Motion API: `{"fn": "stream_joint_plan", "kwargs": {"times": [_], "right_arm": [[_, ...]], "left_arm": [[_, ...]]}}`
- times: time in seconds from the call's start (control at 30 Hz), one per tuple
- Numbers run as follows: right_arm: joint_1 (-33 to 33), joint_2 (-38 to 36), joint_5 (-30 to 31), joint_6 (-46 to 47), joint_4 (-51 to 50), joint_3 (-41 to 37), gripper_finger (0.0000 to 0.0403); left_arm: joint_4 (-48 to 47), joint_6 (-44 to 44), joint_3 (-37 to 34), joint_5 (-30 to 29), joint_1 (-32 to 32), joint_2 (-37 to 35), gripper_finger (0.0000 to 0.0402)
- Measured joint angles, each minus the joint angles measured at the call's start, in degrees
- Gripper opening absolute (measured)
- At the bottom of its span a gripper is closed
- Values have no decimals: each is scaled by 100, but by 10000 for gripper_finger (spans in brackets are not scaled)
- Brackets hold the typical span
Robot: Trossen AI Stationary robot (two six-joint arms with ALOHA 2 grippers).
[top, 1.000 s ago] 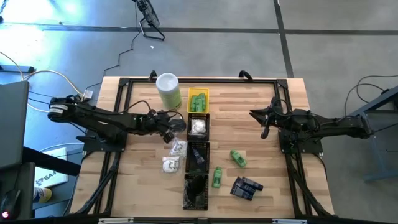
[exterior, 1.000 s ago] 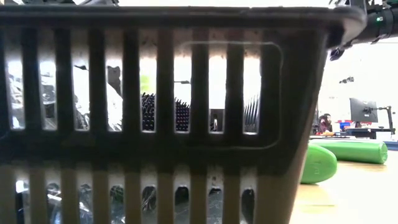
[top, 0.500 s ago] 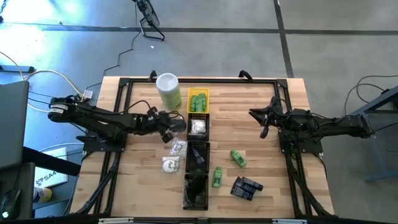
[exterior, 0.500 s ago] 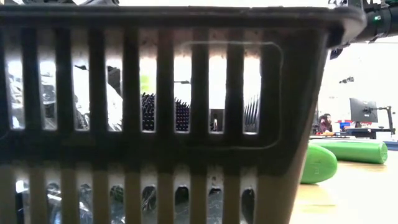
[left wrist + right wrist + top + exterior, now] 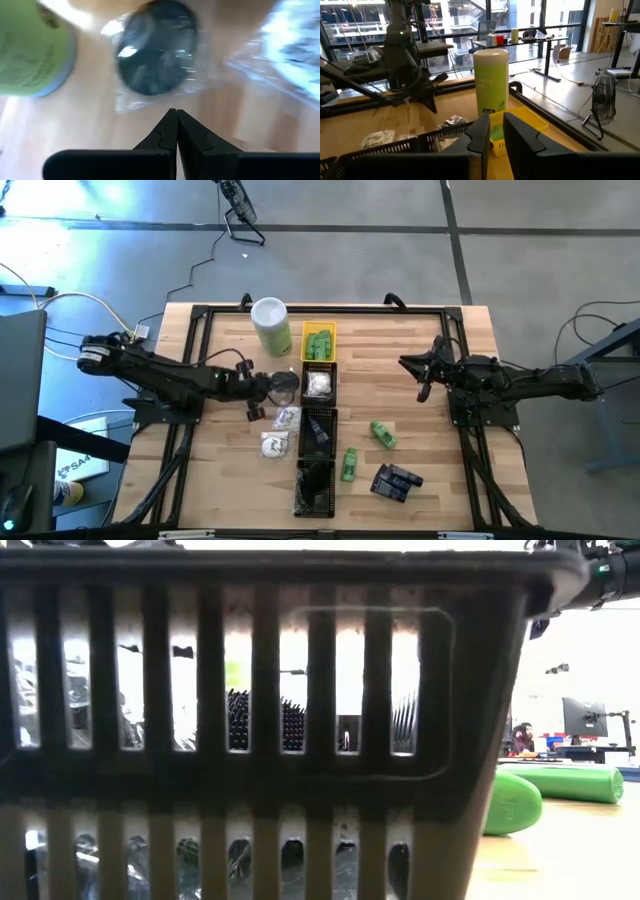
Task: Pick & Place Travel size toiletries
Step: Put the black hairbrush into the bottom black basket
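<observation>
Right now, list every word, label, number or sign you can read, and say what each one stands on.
None can be read.
Tall green canister: pale lettering and a dark label strip, too blurred to read.
White wrapped packets: dark print, too small.
Dark blue packets: print too small.

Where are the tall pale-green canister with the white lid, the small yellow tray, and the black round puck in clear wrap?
Tall pale-green canister point(image 5: 272, 326): high view, on its white lid.
Small yellow tray point(image 5: 318, 328): high view, on its far rim.
Black round puck point(image 5: 156, 52): left wrist view, on its dark face.
</observation>
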Motion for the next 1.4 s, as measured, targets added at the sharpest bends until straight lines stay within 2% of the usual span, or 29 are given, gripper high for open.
{"fn": "stream_joint_plan", "kwargs": {"times": [0.1,0.3,0.67,0.8,1.17,1.4], "right_arm": [[0,89,-13,130,-3,0,46],[0,246,-15,500,-2,0,46],[0,413,-40,706,-9,0,46],[0,413,-37,706,-9,0,46],[0,413,-31,686,-9,0,46],[0,413,-31,686,-9,0,46]], "left_arm": [[60,-78,0,-69,-455,0,0],[-269,-73,0,-605,-1205,14,0],[-252,172,2,-560,-1253,44,7],[-243,217,2,-557,-1251,44,45],[-242,381,2,-549,-1251,44,197],[-315,584,2,-195,-1251,46,256]]}}
